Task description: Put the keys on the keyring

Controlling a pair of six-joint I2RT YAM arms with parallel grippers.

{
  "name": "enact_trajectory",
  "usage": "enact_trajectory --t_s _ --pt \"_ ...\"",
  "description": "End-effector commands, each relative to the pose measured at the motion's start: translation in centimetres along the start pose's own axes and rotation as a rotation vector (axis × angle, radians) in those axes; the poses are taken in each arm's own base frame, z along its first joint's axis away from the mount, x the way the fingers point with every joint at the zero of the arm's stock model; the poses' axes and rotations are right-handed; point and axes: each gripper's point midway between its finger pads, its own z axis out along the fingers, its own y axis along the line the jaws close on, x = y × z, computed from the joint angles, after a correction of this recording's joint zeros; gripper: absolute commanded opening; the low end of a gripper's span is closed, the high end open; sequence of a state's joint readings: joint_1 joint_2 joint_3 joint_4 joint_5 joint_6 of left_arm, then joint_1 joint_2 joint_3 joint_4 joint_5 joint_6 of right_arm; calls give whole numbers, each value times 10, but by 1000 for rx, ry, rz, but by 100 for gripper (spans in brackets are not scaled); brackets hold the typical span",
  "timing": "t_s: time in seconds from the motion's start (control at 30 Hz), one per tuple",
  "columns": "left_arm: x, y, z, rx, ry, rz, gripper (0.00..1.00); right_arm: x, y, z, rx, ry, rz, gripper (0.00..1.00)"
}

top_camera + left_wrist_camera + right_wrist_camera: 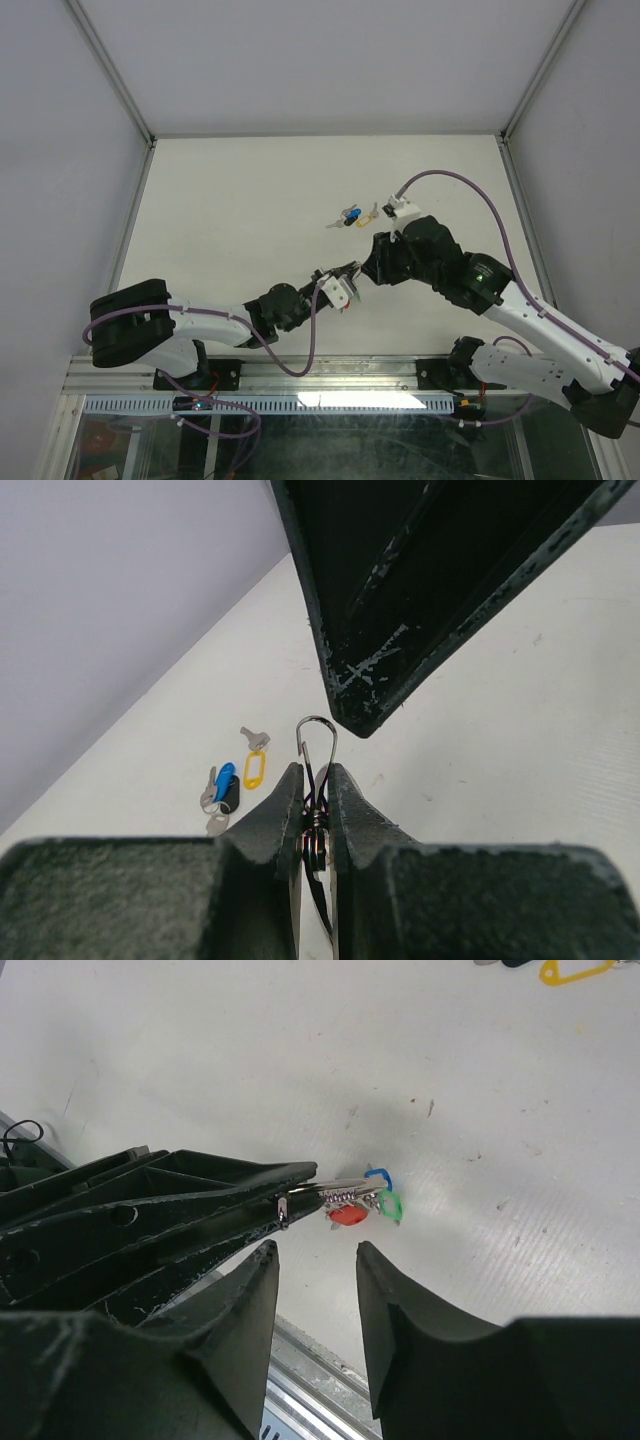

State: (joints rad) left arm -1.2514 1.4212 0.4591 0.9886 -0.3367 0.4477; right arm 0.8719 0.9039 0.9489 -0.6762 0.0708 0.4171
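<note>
Left gripper [312, 780] clamps tight on the keyring [316, 719], its wire loop poking fwd past the tips. Right gripper [315, 1255], jaws apart and holding nothing, faces it just short of the red- and green-headed bunch [350, 1215]. The keys [350, 215] lie loose on the table [230, 190] beyond both grippers, nearer the right arm, in a row running approx. left-right. No legible writing.

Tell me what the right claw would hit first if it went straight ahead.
Probably the keyring pinched in the left claw, directly ahead of the open right claw; depth is uncertain.
</note>
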Motion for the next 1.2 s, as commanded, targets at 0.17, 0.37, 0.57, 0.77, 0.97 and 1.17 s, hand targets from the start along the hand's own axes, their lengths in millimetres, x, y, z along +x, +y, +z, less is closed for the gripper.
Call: enact_trajectory --t_s 0.17,0.37,0.57,0.77,0.97,1.17 --pt "-19 3 -1 1 -52 10 0 -27 21 4 -75 -64 4 41" --pt "-19 2 -2 5 -55 7 0 -29 22 10 -74 -68 4 41" --pt "-21 2 -4 10 -69 0 0 -26 24 19 -83 -55 2 34" --pt "-22 2 -5 9 -75 -5 0 -26 25 23 -88 -55 0 19" --pt "-26 7 -8 -11 -81 -29 1 -26 30 25 -116 -50 -8 0" --pt "-47 32 -36 -80 -132 -165 33 -31 13 17 -22 -68 -32 0"
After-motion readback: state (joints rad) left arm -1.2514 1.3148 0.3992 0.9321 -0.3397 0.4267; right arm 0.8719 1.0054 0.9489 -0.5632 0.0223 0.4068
